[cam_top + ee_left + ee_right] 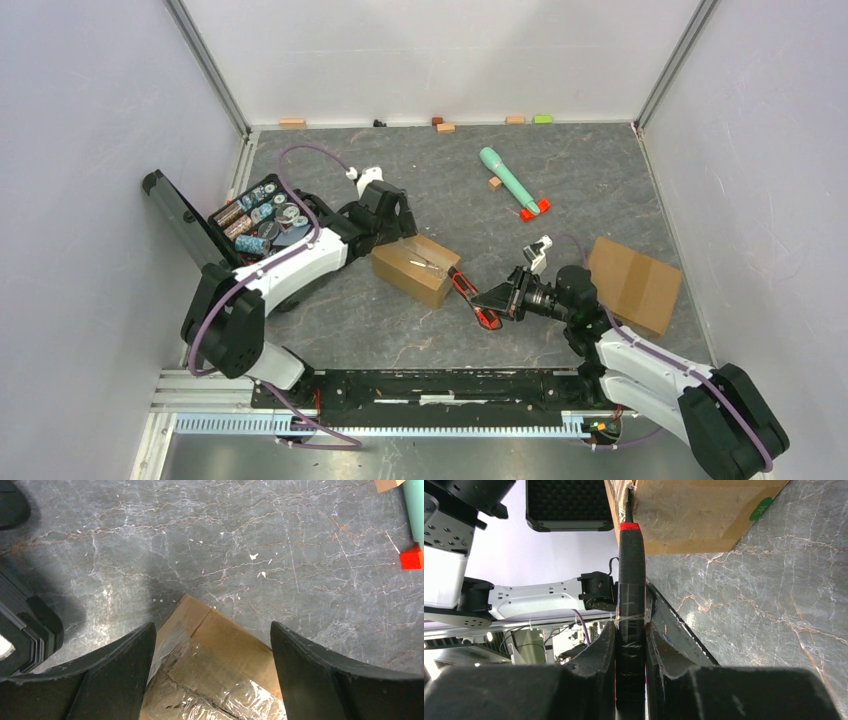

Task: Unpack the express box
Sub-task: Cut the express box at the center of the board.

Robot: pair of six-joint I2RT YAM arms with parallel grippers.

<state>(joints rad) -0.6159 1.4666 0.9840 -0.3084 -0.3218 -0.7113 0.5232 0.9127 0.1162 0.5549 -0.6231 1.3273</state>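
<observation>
Where the overhead camera looks down, the box (pixel 415 268) sits on the worktop (pixel 600 170) between the two arms, taped top up. Left tool (pixel 397 236) at its far-left corner, jaws wide, one finger on either side. Right tool (pixel 503 299) just right of the box, clamped on a cutter (pixel 470 292) whose tip points at the box's near-right side. Carton (pixel 635 283) beside the right arm; open case (pixel 255 220) at far left; green tube (pixel 508 178) well beyond the box.

Left wrist: fingers (pixel 115 680) spread wide, box (pixel 215 650) corner between them; contact cannot be told. Clear tape across the cardboard. Red block (pixel 411 558) at the right edge.

Right wrist: fingers (pixel 599 665) pinch the cutter (pixel 631 590) by its black handle. Its tip meets the box (pixel 694 510) at the taped edge. Green sticker (pixel 764 508) on the box's side.
</observation>
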